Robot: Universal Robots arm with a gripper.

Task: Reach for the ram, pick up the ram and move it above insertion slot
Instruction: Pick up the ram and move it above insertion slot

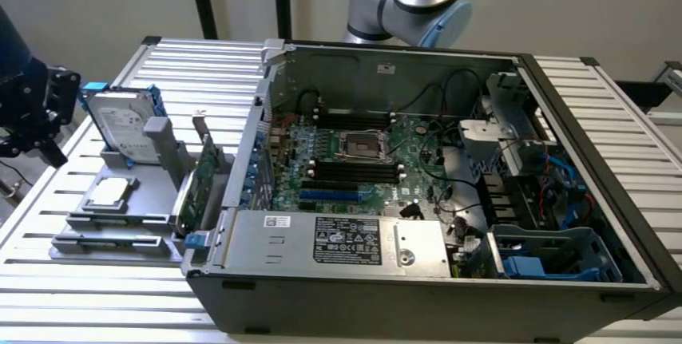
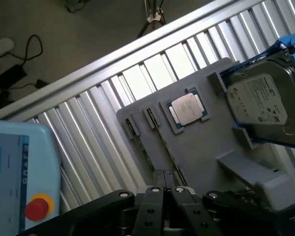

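The black gripper is shut and empty, just beside the grey plastic holder, where the long, thin green ram stick stands on edge. The jaws should be opened and squared across the stick's flat faces before it is approached.

An open black metal computer case is lying on a slatted aluminium table. Beside it, a grey plastic tray is holding a square silver processor and a silver hard drive.
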